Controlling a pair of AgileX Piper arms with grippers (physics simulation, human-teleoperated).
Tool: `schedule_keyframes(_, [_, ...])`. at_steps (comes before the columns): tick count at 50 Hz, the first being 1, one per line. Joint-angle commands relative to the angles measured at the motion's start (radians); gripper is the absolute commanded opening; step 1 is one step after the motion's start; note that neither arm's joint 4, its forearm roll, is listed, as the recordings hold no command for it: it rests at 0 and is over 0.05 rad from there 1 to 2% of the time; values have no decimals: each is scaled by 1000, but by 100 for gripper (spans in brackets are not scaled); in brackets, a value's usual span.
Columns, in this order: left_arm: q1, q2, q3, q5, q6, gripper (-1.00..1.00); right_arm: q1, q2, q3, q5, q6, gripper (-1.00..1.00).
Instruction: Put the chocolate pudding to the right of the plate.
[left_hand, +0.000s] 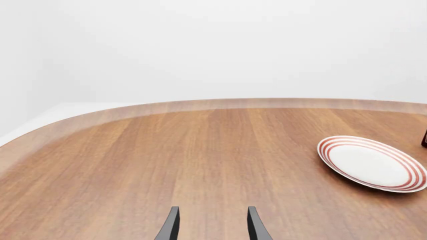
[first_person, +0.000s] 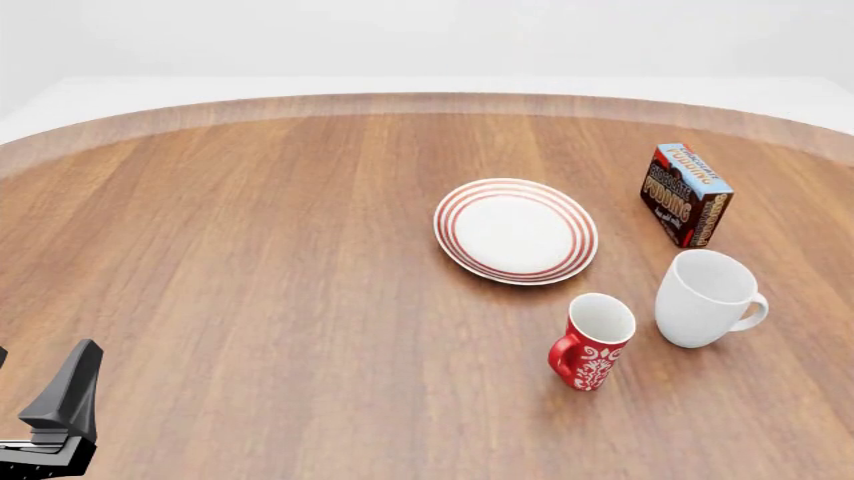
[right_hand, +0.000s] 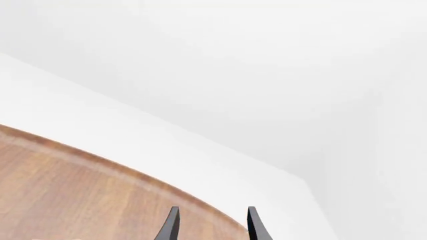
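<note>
Chocolate pudding (first_person: 686, 194): stands upright on the table (first_person: 267, 260), at the far right in the front view, light-blue top up and dark brown face toward the plate. It is right of the plate and a little farther back, apart from it. Nothing grips it.
Plate (first_person: 515, 230): round, white, with red rings at the rim, lying flat near the middle of the table. The left wrist view also shows it (left_hand: 371, 162), bare, well ahead of the left fingers.
White mug (first_person: 706, 298): upright, just in front of the pudding, handle to the right.
Red mug (first_person: 591, 341): upright, patterned, in front of the plate and just left of the white mug, not touching it.
Left gripper (left_hand: 212, 226): its 2 dark fingers are spread with a clear gap between them, nothing in the gap, above bare wood. In the front view a piece of it shows at the lower left corner (first_person: 60, 405), far from all 4 objects.
Right gripper (right_hand: 212, 224): fingers likewise parted and holding nothing, pointing toward the table's rounded edge and the white wall. It is outside the front view.
</note>
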Motion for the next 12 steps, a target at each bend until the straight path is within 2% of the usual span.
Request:
schedule_keyframes(1, [0, 0, 0, 0, 0, 100, 88, -249, 146, -47, -14, 100])
schedule_keyframes(12, [0, 0, 0, 0, 0, 100, 86, -177, 176, -76, 19, 100])
